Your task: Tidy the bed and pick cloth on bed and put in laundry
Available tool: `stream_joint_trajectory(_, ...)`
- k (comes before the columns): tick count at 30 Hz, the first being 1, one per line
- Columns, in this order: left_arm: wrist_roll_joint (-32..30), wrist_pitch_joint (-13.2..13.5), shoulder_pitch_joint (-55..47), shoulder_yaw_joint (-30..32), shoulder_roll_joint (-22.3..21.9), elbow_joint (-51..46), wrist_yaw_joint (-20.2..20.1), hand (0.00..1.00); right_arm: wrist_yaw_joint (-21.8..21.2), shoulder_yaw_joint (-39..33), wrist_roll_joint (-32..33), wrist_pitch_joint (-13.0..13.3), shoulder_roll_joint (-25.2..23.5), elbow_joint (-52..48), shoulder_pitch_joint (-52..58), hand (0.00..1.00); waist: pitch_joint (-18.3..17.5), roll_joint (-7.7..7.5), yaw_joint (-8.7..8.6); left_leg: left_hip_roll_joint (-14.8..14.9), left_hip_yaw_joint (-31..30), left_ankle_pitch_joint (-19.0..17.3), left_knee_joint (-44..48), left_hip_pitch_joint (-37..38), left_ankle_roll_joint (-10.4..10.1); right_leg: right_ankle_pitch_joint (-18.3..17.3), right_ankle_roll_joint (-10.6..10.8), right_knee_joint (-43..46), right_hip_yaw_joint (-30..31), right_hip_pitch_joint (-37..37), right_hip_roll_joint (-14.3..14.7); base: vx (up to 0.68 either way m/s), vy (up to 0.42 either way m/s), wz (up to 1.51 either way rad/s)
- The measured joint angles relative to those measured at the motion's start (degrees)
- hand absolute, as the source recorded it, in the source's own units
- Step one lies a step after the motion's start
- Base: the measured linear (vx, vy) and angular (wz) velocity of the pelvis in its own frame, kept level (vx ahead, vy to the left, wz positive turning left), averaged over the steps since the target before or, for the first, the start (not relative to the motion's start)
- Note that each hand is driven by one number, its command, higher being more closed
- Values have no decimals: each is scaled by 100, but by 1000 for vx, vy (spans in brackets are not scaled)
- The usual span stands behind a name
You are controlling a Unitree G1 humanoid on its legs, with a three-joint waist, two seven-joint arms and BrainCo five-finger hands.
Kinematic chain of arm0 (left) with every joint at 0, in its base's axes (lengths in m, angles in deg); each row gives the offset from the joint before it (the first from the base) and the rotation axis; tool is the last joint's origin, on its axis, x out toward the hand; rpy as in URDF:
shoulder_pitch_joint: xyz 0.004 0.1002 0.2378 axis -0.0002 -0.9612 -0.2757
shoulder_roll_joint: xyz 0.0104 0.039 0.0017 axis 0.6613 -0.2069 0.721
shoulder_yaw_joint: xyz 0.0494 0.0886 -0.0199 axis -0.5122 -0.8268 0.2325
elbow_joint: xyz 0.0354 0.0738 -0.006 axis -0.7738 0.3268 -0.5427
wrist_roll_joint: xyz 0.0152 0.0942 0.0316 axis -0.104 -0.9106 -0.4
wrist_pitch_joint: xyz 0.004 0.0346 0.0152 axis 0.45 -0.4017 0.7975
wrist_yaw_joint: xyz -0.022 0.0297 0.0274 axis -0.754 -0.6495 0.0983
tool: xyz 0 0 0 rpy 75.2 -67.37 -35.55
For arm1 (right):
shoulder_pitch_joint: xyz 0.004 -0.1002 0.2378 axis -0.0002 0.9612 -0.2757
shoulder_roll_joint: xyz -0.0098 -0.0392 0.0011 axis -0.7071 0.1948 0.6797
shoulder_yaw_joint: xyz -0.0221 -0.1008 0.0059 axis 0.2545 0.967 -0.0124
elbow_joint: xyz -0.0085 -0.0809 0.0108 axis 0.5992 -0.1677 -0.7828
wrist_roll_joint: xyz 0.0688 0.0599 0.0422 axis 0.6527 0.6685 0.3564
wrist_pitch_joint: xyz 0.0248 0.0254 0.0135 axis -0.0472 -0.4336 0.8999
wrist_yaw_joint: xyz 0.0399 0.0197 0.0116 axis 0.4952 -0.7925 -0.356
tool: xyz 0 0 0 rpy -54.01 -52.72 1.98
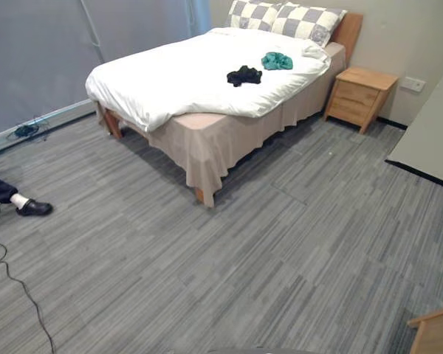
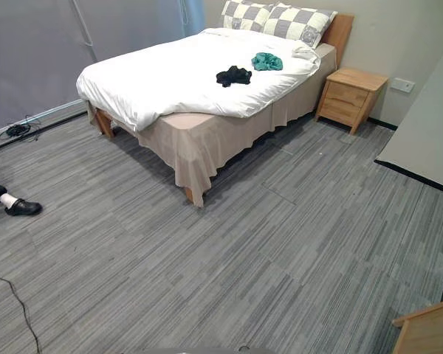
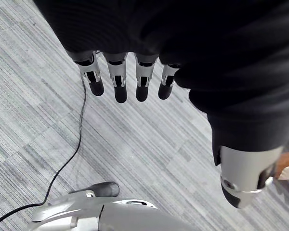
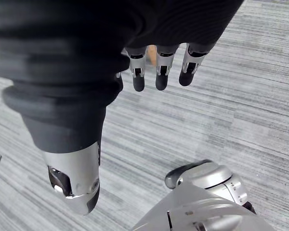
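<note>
A bed [image 1: 207, 140] with a white duvet [image 1: 184, 74] stands at the far side of the room, some way off. On the duvet lie a black cloth [image 1: 244, 75] and, just beyond it, a teal cloth [image 1: 277, 61]. Two checked pillows [image 1: 288, 18] rest against the headboard. My left hand [image 3: 130, 82] hangs over the grey carpet with relaxed, straight fingers and holds nothing. My right hand [image 4: 159, 72] hangs the same way over the carpet, empty.
A wooden nightstand [image 1: 359, 96] stands right of the bed. A person's black shoe [image 1: 34, 209] shows at the left edge. A wooden furniture corner [image 1: 435, 332] is at the lower right. A grey curtain [image 1: 44, 51] covers the left wall. Grey carpet [image 1: 266, 258] stretches to the bed.
</note>
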Motion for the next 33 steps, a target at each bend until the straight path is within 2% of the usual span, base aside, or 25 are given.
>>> stream_joint_trajectory(3, -102, -4, 85, 6, 19, 37, 6, 0, 0, -3, -4, 0, -2, 25, -88, 0, 68, 13, 1, -14, 27, 15, 4, 30, 19, 1, -3, -5, -5, 30, -8, 82, 9, -4)
stream_joint_trajectory(7, -142, -6, 216, 3, 89, 71, -1, 0, -2, -43, -49, 5, -33, 114, -300, 0, 192, -67, 3, -15, 27, 15, 4, 98, 16, -5, 7, -86, -36, 148, -14, 46, -14, 3)
stream_joint_trajectory(11, -185, -6, 293, 1, 73, 73, 1, 0, -6, -118, -53, 7, -46, 108, -365, 0, 300, -42, -3, -4, 13, 12, 3, 149, 13, -29, 42, -85, -105, 215, -15, -22, -32, 7)
stream_joint_trajectory(26, -198, -6, 298, -2, 63, 81, -4, 0, -10, -92, -52, 9, -34, 102, -362, 0, 320, -34, -1, 8, 79, -34, -40, 81, 18, -2, 62, -221, -126, 201, -12, -65, -22, 0)
stream_joint_trajectory(33, -196, -7, 314, -4, 73, 101, -15, 0, -16, -87, -56, 3, -32, 107, -370, 0, 317, -39, -2, 5, 108, -14, -10, 77, 51, 60, -25, -318, -101, 202, -2, 63, -19, -2)
